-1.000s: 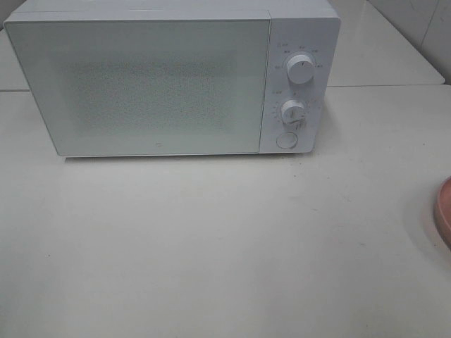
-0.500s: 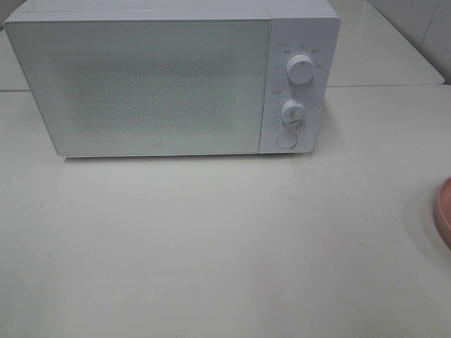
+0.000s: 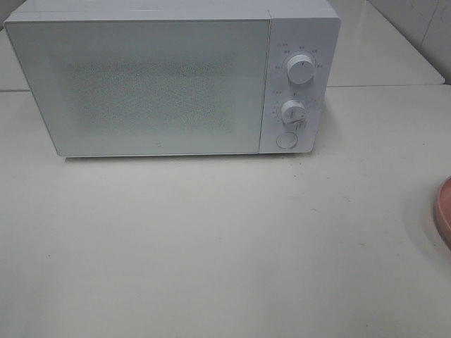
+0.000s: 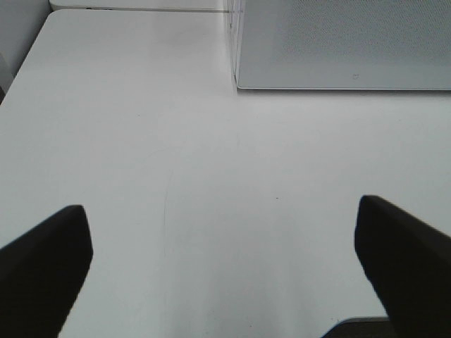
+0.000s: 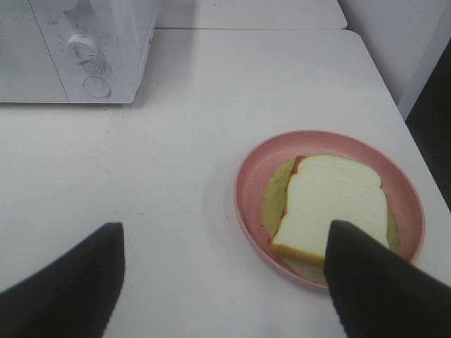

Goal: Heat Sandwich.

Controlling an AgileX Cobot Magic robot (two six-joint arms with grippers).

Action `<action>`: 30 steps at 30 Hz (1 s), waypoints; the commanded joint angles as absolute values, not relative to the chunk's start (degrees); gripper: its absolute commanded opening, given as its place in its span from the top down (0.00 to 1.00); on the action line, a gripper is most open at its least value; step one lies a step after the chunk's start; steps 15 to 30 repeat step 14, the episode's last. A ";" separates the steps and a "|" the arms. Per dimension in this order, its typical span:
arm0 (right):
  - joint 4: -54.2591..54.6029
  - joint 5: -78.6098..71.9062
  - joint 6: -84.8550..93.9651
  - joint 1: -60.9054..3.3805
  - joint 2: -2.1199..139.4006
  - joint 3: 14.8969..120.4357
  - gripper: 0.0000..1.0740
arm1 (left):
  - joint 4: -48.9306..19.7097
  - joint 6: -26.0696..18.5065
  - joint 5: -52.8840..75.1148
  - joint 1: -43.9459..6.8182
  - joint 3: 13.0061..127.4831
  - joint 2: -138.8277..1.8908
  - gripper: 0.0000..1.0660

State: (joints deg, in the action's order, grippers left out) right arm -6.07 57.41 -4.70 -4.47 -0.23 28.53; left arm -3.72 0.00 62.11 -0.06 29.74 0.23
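Lying on pink plate (image 5: 248, 176), sandwich (image 5: 331, 215) under open right end effector (image 5: 225, 282)

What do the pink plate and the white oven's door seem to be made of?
The pink plate looks like matte plastic, possibly melamine: even colour, soft sheen, thick rounded rim. The microwave door looks like glass or clear plastic over a fine dotted mesh, glossy, in a smooth white casing that could be painted metal or plastic.

A sandwich (image 5: 331, 208) of white bread, tan crust and pale yellow-green filling lies flat on a pink plate (image 5: 250, 176) below my right end effector (image 5: 225, 282).
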 commanded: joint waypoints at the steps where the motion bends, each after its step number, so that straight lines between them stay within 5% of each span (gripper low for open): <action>1: -6.19 57.07 -4.13 -4.01 -1.83 28.42 0.30 | -3.90 0.00 61.31 0.06 29.62 1.60 0.10; 30: -6.19 57.07 -4.13 -4.01 -1.83 28.42 0.30 | -3.90 0.00 61.31 0.06 29.62 1.60 0.10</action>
